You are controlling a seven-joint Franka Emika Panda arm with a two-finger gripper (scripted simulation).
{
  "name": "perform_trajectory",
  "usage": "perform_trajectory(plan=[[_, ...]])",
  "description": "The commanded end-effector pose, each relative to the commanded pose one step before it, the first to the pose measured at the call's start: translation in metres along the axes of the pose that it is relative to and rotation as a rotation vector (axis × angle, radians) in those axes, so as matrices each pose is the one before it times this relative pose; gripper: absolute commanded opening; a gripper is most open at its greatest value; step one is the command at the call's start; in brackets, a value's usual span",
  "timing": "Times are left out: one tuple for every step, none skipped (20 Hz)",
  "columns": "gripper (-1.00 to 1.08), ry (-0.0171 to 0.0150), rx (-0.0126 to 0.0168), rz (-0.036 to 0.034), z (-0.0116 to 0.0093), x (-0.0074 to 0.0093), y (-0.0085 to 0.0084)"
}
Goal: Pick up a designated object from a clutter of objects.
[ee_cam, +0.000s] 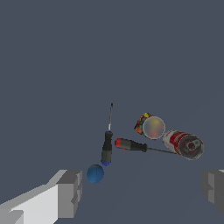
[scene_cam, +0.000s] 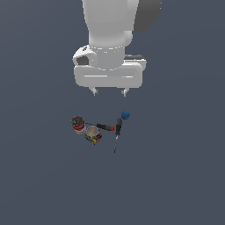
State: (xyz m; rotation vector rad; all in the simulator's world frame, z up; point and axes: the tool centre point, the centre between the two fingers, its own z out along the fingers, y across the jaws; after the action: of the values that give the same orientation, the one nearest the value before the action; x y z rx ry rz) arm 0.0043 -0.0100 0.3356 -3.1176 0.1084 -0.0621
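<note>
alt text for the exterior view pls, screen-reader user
The open gripper hangs above five small items on a dark grey floor, holding nothing. The slim dark-handled screwdriver lies beside a blue ball, with a red-ended screwdriver, a colourful block and a red-and-white can.

We see the clutter lying together on the bench [scene_cam: 176, 176]. The can [scene_cam: 78, 124] sits furthest to the exterior view's left, with the little block [scene_cam: 93, 134] just beside it. The red-ended screwdriver [scene_cam: 104, 127] lies between them and the slim screwdriver [scene_cam: 117, 132], its end close to that handle. The ball [scene_cam: 125, 115] rests just beside the slim screwdriver's handle end. The hand [scene_cam: 109, 92] hangs above, well apart from everything.
</note>
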Motion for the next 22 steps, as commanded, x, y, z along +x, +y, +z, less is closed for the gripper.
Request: perform_trajectory(plan=[[1.00, 0.00000, 0.00000, 0.00000, 0.00000, 0.00000, 0.00001], [1.00, 0.00020, 0.00011, 0.00065, 0.00005, 0.00001, -0.00010], [1.00, 0.00074, 0.00048, 0.00253, 0.00006, 0.00001, 0.00011], [1.00, 0.00116, 0.00076, 0.00396, 0.00011, 0.00003, 0.00006], [1.00, 0.00161, 0.00106, 0.00549, 0.00011, 0.00004, 0.00008], [1.00, 0.00208, 0.00138, 0.00704, 0.00005, 0.00003, 0.00012], [1.00, 0.00225, 0.00149, 0.00749, -0.00009, 0.00001, 0.00012], [1.00, 0.00186, 0.00124, 0.00604, -0.00027, -0.00003, 0.00016], [1.00, 0.00140, 0.00093, 0.00437, -0.00040, -0.00006, 0.00011], [1.00, 0.00095, 0.00064, 0.00278, -0.00050, -0.00008, 0.00012], [1.00, 0.00044, 0.00030, 0.00107, -0.00047, -0.00008, 0.00007], [1.00, -0.00014, -0.00009, -0.00067, -0.00015, -0.00003, -0.00005], [1.00, -0.00039, -0.00026, -0.00086, 0.00046, 0.00008, 0.00000], [1.00, 0.00000, 0.00000, 0.00000, 0.00079, 0.00009, 0.00016], [1.00, -0.00056, -0.00039, -0.00011, 0.00170, 0.00033, -0.00043], [1.00, -0.00058, -0.00042, 0.00067, 0.00228, 0.00044, -0.00030], [1.00, -0.00038, -0.00028, 0.00086, 0.00273, 0.00045, -0.00038], [1.00, -0.00059, -0.00043, 0.00117, 0.00343, 0.00057, -0.00038], [1.00, -0.00076, -0.00056, 0.00122, 0.00411, 0.00066, -0.00046], [1.00, -0.00083, -0.00061, 0.00115, 0.00471, 0.00069, -0.00060], [1.00, -0.00102, -0.00076, 0.00131, 0.00537, 0.00075, -0.00064], [1.00, -0.00109, -0.00081, 0.00141, 0.00593, 0.00075, -0.00074]])
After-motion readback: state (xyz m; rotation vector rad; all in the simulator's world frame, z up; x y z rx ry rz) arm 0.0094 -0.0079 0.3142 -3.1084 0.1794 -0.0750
